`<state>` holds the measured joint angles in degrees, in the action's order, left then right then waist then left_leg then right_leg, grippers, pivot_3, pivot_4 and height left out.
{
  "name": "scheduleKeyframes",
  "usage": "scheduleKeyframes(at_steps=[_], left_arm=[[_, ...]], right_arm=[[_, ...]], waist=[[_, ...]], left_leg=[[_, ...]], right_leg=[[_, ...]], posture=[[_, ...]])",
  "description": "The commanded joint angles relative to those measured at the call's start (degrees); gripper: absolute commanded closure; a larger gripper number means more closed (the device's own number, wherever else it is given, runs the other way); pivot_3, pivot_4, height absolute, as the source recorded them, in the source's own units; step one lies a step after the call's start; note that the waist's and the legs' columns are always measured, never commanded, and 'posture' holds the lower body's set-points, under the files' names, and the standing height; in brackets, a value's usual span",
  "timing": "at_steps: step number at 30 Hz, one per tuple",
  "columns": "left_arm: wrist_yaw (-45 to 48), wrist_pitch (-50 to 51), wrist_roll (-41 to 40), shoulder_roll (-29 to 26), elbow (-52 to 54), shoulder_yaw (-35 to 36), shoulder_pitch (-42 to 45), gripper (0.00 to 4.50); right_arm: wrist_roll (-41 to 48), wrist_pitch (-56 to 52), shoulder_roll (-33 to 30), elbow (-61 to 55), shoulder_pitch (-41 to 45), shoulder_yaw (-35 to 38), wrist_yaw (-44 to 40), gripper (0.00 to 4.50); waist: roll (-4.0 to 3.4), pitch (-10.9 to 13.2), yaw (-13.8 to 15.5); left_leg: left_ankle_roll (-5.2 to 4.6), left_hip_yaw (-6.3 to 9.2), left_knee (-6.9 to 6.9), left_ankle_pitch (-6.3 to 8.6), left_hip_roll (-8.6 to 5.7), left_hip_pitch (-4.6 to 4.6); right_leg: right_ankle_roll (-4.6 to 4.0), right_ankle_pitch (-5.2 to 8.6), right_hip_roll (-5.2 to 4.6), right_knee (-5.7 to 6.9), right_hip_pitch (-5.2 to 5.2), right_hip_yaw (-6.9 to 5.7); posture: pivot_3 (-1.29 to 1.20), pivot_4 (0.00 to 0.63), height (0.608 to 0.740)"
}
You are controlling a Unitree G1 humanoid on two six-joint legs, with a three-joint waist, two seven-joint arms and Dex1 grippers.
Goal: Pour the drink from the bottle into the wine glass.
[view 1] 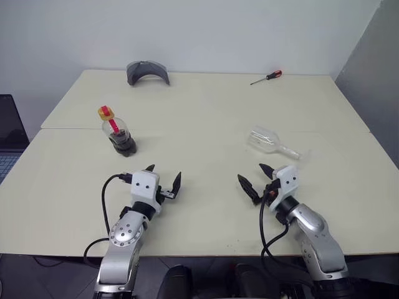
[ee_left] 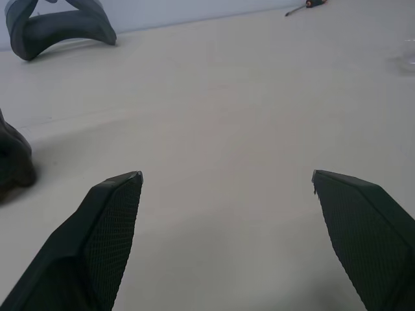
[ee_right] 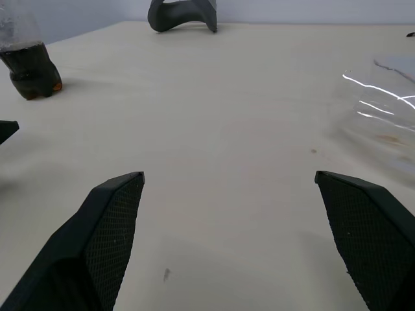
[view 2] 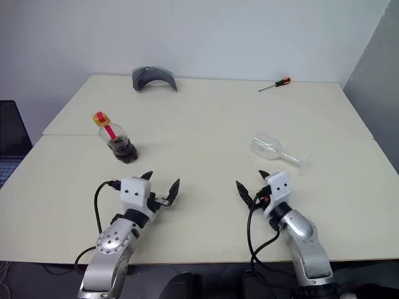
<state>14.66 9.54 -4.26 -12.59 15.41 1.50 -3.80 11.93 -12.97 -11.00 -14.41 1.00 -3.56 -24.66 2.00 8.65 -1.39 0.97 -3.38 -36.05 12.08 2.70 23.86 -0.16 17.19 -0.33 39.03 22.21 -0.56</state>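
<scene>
so here's where i'm at: both my grippers hover low over the near part of the pale table, fingers spread wide on both, holding nothing. my left gripper sits toward the left, my right gripper toward the right, well apart from each other.

the head views give me the whole layout. my left wrist view catches just the dark base of the bottle at its edge plus the grey curved thing at the far side and a bit of the screwdriver. my right wrist view shows the lower bottle with the drink in it, and a blurry clear bowl of the wine glass close beside my right finger.

count: one bottle, one wine glass, one grey curved thing, one screwdriver with a red handle, two grippers.

the bottle stands ahead of my left gripper and a little further left, body upright-ish with its yellowish top leaning to the left, dark drink sitting in the bottom part. the wine glass is lying on its side ahead of my right gripper, long axis running left-right across the table, bowl to the left, stem and foot pointing right and slightly toward me. bottle and glass are well apart.
</scene>
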Motion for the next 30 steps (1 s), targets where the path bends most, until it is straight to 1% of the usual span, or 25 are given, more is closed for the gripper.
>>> scheduleKeyframes(at_steps=[1,6,9,11,16,18,20,23,27,30], left_arm=[[0.0,-1.2,-0.2,0.1,2.1,-0.2,-0.1,0.02],[-2.3,1.2,-0.2,0.9,2.2,1.2,-0.3,0.02],[-3.7,-0.2,-2.9,1.7,1.0,5.7,0.2,0.02],[-2.7,-2.5,-5.0,1.5,0.8,7.7,0.6,0.02],[-4.9,-3.0,-4.2,2.0,-0.4,9.1,2.7,0.02],[-8.4,-2.5,-2.7,2.6,-1.6,10.2,5.0,0.02],[-10.6,-1.9,-1.7,2.7,-3.0,11.0,6.8,0.02],[-10.8,-1.0,-2.3,2.5,-5.1,11.1,9.0,0.02],[-10.7,-1.0,-1.7,2.1,-6.8,10.5,10.9,0.02],[-12.8,1.0,-1.2,1.8,-9.9,11.4,14.1,0.02]], right_arm=[[0.2,1.1,-0.5,-2.6,0.6,-0.2,-0.2,0.00],[0.7,1.9,-2.6,-2.4,1.1,-2.0,-4.2,0.00],[2.2,1.1,-4.4,-3.0,2.9,-3.0,-7.9,0.00],[3.5,-0.2,-5.3,-3.5,4.1,-3.3,-9.6,0.00],[7.6,-4.4,-8.0,-5.0,6.5,-4.7,-15.0,0.00],[11.2,-8.5,-10.1,-6.2,8.8,-4.9,-18.7,0.00],[13.7,-11.5,-11.2,-7.0,10.6,-4.8,-20.4,0.00],[14.9,-13.0,-12.3,-7.8,12.6,-5.2,-21.6,0.00],[14.4,-12.6,-11.8,-7.8,13.3,-5.5,-20.7,0.00],[13.5,-11.5,-10.7,-7.5,13.0,-6.1,-19.4,0.00]], waist=[[0.00,0.0,0.0],[0.00,0.0,0.0],[0.00,0.0,0.0],[0.00,0.0,-0.1],[0.02,0.0,0.2],[0.02,0.0,0.2],[0.09,0.0,0.4],[0.09,0.0,0.5],[0.10,0.0,0.5],[0.10,0.0,0.6]], left_leg=[[0.00,0.00,0.00,0.00,0.00,0.00],[0.00,0.00,0.00,0.00,0.00,0.00],[0.00,0.01,0.00,0.00,0.01,0.00],[0.00,0.01,0.00,0.00,0.01,-0.01],[0.00,0.03,-0.02,0.00,0.00,0.01],[0.00,0.03,-0.03,0.00,-0.01,0.01],[-0.01,0.03,-0.04,0.00,-0.02,0.01],[-0.01,0.05,-0.03,0.00,0.00,0.00],[0.00,0.04,-0.02,0.00,0.00,0.03],[0.00,0.06,-0.03,0.00,0.00,0.02]], right_leg=[[0.00,0.00,0.00,0.00,0.00,0.00],[0.00,0.00,0.00,0.00,0.00,0.00],[0.00,0.00,0.01,0.00,0.00,0.00],[0.00,0.00,0.02,0.00,0.01,0.00],[0.00,0.00,0.03,-0.02,-0.02,-0.02],[0.00,-0.01,0.02,-0.02,-0.04,-0.01],[0.01,-0.01,0.01,-0.01,-0.03,-0.02],[0.01,-0.01,0.04,-0.01,-0.03,-0.03],[0.01,-0.01,0.04,-0.02,-0.03,-0.03],[0.01,-0.01,0.04,0.01,-0.02,-0.04]], posture=[[0.00,0.150,0.740],[0.00,0.150,0.740],[0.00,0.150,0.740],[0.00,0.150,0.740],[0.00,0.150,0.740],[0.00,0.150,0.740],[0.00,0.150,0.740],[0.00,0.150,0.740],[0.00,0.150,0.740],[0.00,0.150,0.740]])
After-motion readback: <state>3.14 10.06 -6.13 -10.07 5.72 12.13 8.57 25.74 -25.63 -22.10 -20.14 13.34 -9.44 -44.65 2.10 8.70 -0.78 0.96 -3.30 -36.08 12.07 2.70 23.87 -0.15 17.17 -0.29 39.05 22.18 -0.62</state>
